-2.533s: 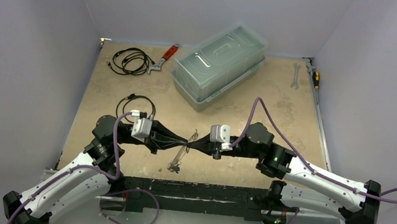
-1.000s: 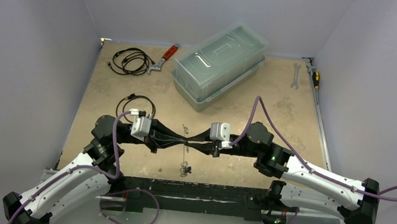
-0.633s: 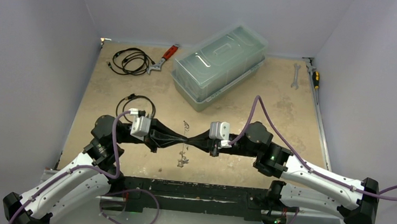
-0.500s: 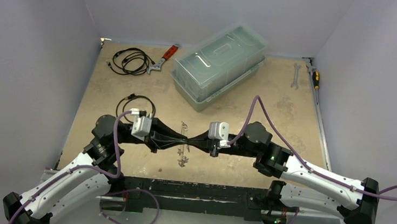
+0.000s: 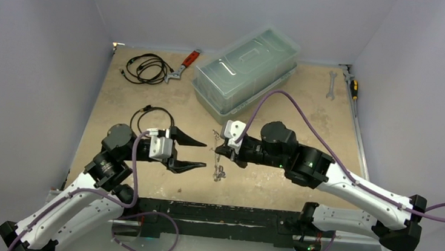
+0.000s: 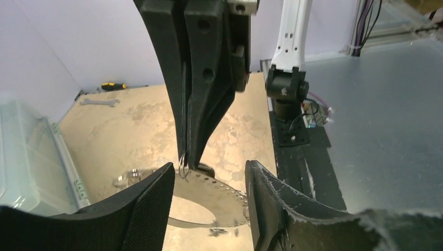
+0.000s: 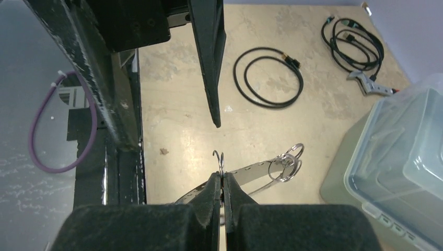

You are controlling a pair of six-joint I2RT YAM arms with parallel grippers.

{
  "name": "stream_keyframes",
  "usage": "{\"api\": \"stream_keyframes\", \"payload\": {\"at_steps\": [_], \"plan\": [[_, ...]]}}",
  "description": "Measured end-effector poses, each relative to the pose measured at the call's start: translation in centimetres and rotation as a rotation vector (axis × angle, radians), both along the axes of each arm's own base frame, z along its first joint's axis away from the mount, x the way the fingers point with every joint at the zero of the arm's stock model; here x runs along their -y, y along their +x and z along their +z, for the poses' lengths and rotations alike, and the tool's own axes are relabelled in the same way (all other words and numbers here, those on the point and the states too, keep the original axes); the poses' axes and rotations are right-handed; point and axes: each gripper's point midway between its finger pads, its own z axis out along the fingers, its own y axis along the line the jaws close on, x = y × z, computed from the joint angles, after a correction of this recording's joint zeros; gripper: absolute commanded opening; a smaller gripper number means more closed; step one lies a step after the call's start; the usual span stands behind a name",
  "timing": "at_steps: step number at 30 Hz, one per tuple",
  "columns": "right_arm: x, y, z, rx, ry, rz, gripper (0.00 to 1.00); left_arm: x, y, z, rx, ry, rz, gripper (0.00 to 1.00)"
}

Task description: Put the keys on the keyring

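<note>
My right gripper (image 5: 217, 152) (image 7: 221, 175) is shut on a small metal split ring (image 7: 221, 159), which sticks up between its fingertips. The keyring (image 7: 251, 170) (image 6: 219, 191), a thin white perforated loop, hangs from that ring well above the table. Several more silver rings (image 7: 285, 163) sit on its far end. A small metal cluster (image 5: 219, 173) dangles below the right gripper; I cannot tell the keys apart in it. My left gripper (image 5: 205, 154) (image 6: 209, 172) is open, just left of the loop, its fingers a little short of the right fingertips.
A clear lidded plastic box (image 5: 246, 73) stands behind the grippers. A black cable coil (image 5: 152, 118) lies behind the left gripper, and another cable bundle (image 5: 146, 68) and a red-handled wrench (image 5: 184, 64) are at the back left. A spanner (image 5: 332, 84) and a screwdriver (image 5: 353, 85) lie at the back right.
Both grippers were shut tip to tip on the loop. The left gripper has opened. The right gripper has turned and carries the loop alone.
</note>
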Motion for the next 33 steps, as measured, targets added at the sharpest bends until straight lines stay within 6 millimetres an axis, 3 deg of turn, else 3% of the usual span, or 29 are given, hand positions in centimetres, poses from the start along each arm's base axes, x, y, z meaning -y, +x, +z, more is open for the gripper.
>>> {"api": "stream_keyframes", "payload": {"at_steps": [4, 13, 22, 33], "plan": [[0.5, -0.2, -0.4, -0.026, -0.059, -0.004, 0.00, 0.1, 0.5, -1.6, -0.003, 0.064, 0.008, 0.44], [0.8, -1.3, -3.9, -0.084, -0.203, 0.028, 0.00, 1.2, 2.0, -5.6, -0.101, 0.195, -0.002, 0.36], [0.7, -1.5, -4.4, -0.084, -0.223, 0.043, 0.00, 1.5, 1.7, -6.1, -0.127, 0.206, -0.036, 0.34], [0.7, -1.5, -4.3, -0.081, -0.221, 0.048, 0.00, 2.0, 1.6, -6.2, -0.145, 0.205, -0.060, 0.23]]}}
